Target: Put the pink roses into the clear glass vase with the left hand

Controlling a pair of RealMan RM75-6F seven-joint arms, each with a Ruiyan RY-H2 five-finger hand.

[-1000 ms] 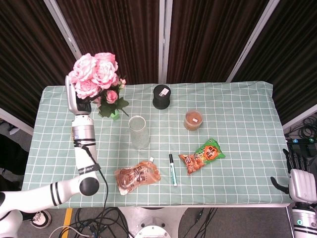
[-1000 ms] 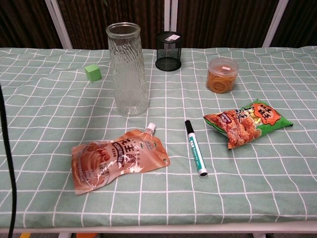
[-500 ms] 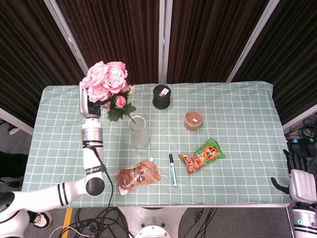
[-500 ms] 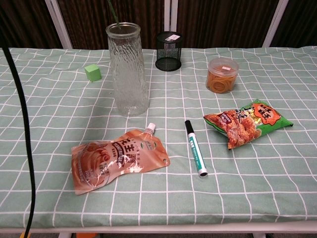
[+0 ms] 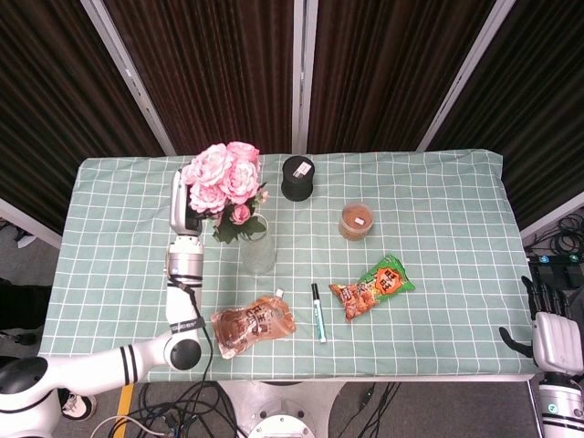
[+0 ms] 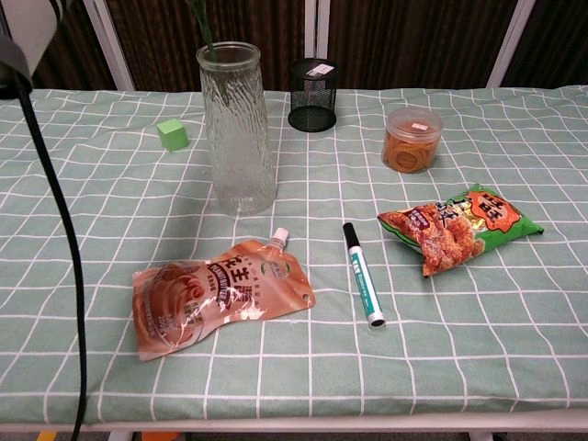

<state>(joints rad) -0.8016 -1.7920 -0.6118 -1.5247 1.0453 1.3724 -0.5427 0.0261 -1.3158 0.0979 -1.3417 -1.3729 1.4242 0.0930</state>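
The pink roses [image 5: 224, 172] are a bunch with green leaves, raised above the table at the back left. My left hand [image 5: 187, 212] grips the bunch low down, mostly hidden behind blooms and leaves. The clear glass vase [image 5: 257, 246] stands upright just right of that hand, and the leaves overlap its rim. In the chest view a green stem [image 6: 202, 22] hangs over the left side of the vase's [image 6: 237, 129] mouth; whether it reaches inside I cannot tell. My right hand [image 5: 551, 336] hangs off the table's right front corner, holding nothing, fingers apart.
A black mesh cup [image 5: 297, 178] and a tub of rubber bands [image 5: 355, 220] stand behind and right of the vase. In front lie a brown pouch [image 5: 253, 325], a marker [image 5: 318, 312] and a snack bag [image 5: 372, 286]. A green cube [image 6: 172, 134] sits left of the vase.
My left hand has carried the roses to the right, from the table's back-left corner to just over the vase. A stem now shows above the vase's rim. The right hand has not moved.
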